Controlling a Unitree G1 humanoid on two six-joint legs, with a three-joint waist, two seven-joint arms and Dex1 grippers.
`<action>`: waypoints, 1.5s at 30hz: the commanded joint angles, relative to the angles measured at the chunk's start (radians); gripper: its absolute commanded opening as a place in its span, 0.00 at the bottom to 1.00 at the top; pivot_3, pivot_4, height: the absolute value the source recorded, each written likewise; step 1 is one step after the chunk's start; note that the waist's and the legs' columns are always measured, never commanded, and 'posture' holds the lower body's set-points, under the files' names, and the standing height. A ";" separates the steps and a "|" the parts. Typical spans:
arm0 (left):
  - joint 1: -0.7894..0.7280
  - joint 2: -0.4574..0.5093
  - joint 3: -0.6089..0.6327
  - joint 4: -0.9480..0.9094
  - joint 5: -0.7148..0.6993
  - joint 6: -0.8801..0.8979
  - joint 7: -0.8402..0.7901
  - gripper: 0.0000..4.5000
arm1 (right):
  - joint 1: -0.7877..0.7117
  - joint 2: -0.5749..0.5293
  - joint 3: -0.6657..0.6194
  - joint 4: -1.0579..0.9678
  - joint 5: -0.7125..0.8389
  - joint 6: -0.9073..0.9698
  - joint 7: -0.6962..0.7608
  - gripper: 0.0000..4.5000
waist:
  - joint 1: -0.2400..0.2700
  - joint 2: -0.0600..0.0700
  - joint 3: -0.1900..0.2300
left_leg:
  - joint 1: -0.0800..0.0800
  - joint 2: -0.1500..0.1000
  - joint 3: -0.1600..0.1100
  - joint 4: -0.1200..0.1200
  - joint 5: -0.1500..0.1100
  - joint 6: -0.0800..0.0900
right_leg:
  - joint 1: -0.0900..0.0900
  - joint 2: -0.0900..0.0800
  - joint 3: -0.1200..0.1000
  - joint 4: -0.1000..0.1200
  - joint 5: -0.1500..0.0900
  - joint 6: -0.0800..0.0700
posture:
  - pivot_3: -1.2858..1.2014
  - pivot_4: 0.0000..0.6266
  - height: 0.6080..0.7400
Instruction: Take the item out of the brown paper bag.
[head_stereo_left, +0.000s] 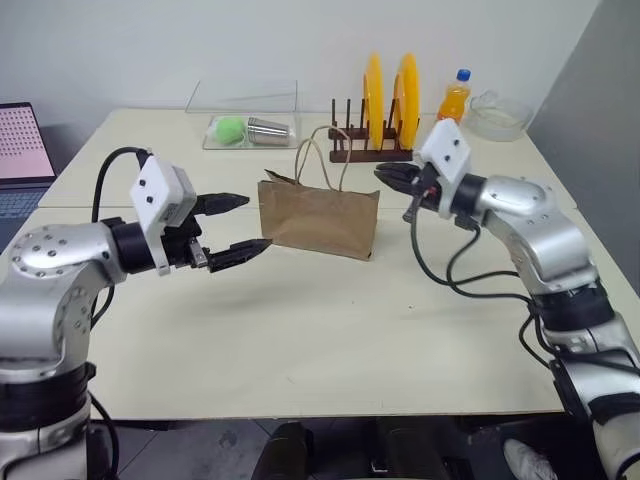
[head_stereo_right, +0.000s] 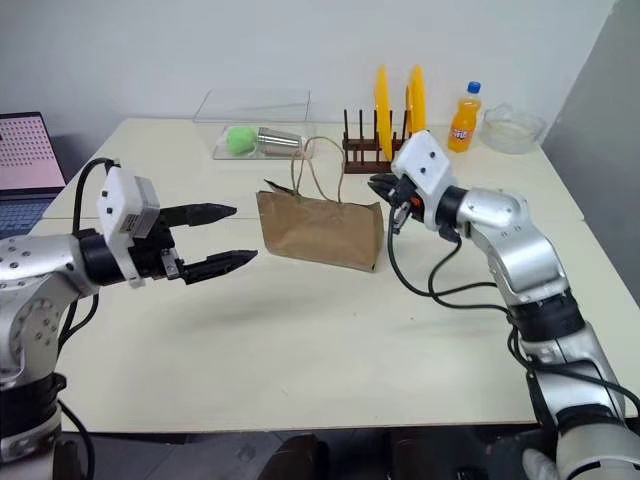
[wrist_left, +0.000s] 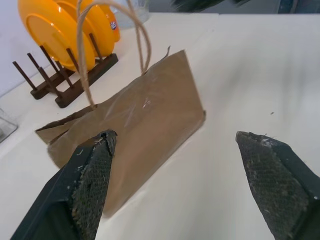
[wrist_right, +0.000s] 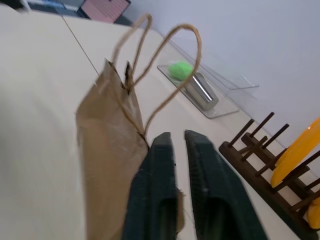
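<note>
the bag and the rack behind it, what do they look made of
The brown paper bag: kraft paper, matte, judging by its creases and folded edges; its handles look like twisted paper cord. The rack: probably dark-stained wood, with upright pegs holding yellow plates, likely glossy plastic.

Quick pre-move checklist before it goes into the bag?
1. Brown paper bag upright on the table: ok.
2. Left pincer open, beside the bag, not touching: ok.
3. Right pincer shut at the bag's upper edge: ok; whether it pinches paper: cannot tell.
4. Bag mouth open enough to reach in: not ok, looks nearly flat.
5. Item inside located: cannot tell.
6. Handles out of the way: not ok, they loop over the mouth.
</note>
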 joint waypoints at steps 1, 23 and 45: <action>0.046 0.009 0.091 -0.114 -0.097 0.077 0.067 0.90 | -0.174 0.053 0.047 0.293 -0.131 -0.182 0.028 0.01 | -0.003 0.000 0.000 | 0.000 0.000 0.000 0.000 0.000 0.000 | 0.000 0.000 0.000 0.000 0.000 0.000 | 0.52 0.24 1.00; 0.315 0.078 0.159 -0.257 -0.335 0.074 0.195 0.90 | -0.422 0.244 0.128 0.857 -0.398 -0.608 0.392 0.01 | -0.004 0.002 0.001 | 0.001 0.000 0.000 -0.003 0.000 -0.001 | -0.001 0.000 0.000 0.000 0.000 -0.002 | 0.52 0.24 1.00; 0.582 0.270 0.135 -0.103 -0.007 -0.352 -0.117 0.90 | 0.103 0.102 0.007 -0.228 -0.095 -0.025 0.536 0.01 | 0.010 0.007 0.004 | 0.001 0.001 -0.002 -0.003 0.000 -0.001 | 0.000 0.000 -0.002 -0.002 -0.002 -0.006 | 0.52 0.24 1.00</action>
